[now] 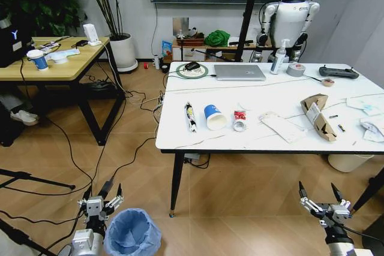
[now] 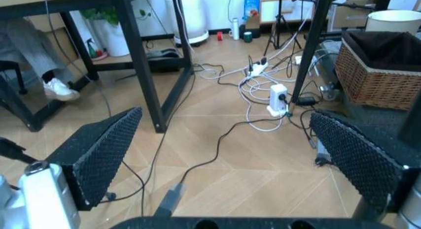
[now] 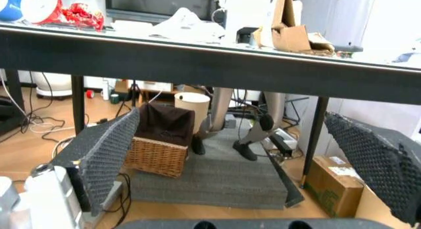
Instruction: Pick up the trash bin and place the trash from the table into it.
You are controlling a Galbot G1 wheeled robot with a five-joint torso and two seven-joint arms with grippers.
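The trash bin (image 1: 132, 232) stands on the floor just right of the left gripper (image 1: 99, 199), whose fingers are spread; the right gripper (image 1: 321, 198), also spread and empty, hangs well apart.

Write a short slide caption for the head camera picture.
Both open tools, left tool beside the blue-lined trash bin, right tool opposite, hover low before the littered table.

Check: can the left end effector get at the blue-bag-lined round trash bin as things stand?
Probably yes. The left end effector hangs open right beside the small round bin lined with a crinkly light-blue bag, above its rim, with bare wood floor around and nothing between them.
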